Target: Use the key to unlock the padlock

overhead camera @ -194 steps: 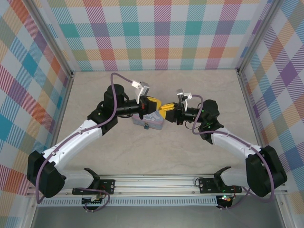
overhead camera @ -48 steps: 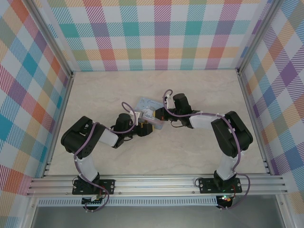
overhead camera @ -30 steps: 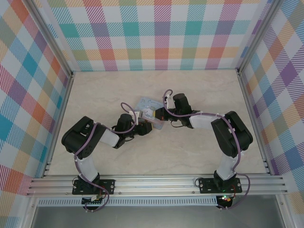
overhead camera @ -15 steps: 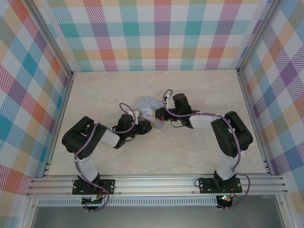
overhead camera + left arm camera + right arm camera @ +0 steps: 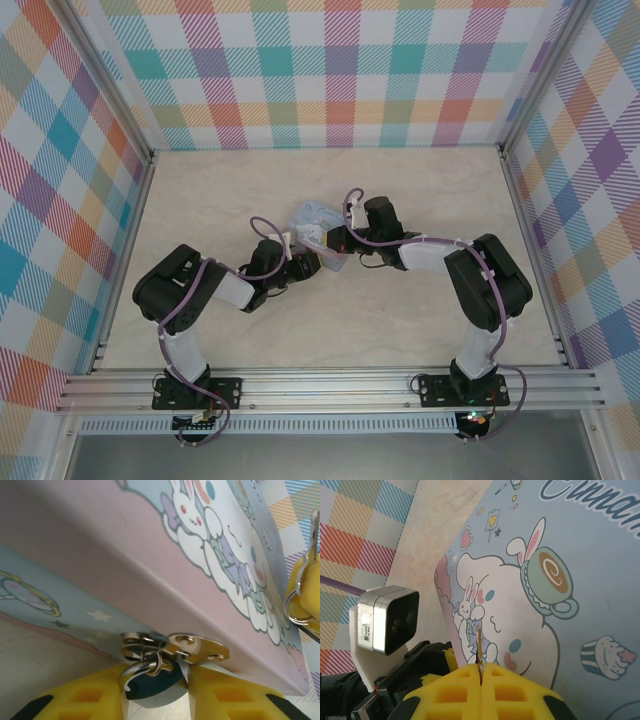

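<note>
The padlock (image 5: 156,684), dark blue with a thin silver shackle (image 5: 136,669), hangs from the brass hasp (image 5: 199,648) on the front of the cartoon-printed tin (image 5: 150,555). My left gripper (image 5: 157,695) has its yellow fingers (image 5: 85,697) closing in on both sides of the padlock body. In the top view this gripper (image 5: 308,263) sits at the tin's near edge. My right gripper (image 5: 481,667) is shut on the key (image 5: 479,642), whose thin blade sticks out above the tin's lid (image 5: 560,540). It hovers over the tin's right side (image 5: 333,240).
The tin (image 5: 312,218) lies mid-table on the beige surface (image 5: 420,190). Checked walls (image 5: 330,70) enclose the back and both sides. The left wrist camera housing (image 5: 385,617) sits close to the right gripper's fingers. The right fingers and a key ring (image 5: 300,602) show at the left wrist view's right edge.
The left jaws have opened, then narrowed around the padlock, and the left arm has come down to the tin. The right arm and key have come down over the tin.
</note>
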{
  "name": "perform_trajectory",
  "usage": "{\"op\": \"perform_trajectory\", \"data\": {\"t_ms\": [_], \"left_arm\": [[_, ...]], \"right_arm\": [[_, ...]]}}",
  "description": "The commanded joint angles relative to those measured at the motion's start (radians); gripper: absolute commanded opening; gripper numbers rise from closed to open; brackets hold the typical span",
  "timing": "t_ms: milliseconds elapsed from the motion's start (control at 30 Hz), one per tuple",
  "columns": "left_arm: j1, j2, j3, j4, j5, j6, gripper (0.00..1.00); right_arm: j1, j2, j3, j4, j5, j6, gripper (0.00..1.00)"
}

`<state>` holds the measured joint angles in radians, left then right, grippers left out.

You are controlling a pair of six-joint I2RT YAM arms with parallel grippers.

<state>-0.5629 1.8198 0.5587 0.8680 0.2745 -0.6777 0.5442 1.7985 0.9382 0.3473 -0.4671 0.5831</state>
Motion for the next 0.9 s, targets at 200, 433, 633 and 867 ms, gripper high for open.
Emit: {"op": "perform_trajectory", "data": {"t_ms": [200,433,633,867], "left_arm": [[-0.014,-0.012,0.044,0.039,-0.059,-0.060,0.28],[-0.024,-0.082,0.046,-0.035,-0.087,-0.080,0.26],[-0.029,-0.088,0.049,-0.032,-0.084,-0.097,0.12],[-0.032,-0.090,0.058,-0.034,-0.084,-0.113,0.10]], "right_arm": [[0.025,0.002,-0.008,-0.093,0.009,-0.049,0.03],[0.013,-0.079,0.029,-0.131,0.013,-0.124,0.04],[0.003,-0.166,-0.048,-0.092,0.019,-0.124,0.04],[0.001,-0.235,-0.137,-0.088,0.023,-0.133,0.04]]}}
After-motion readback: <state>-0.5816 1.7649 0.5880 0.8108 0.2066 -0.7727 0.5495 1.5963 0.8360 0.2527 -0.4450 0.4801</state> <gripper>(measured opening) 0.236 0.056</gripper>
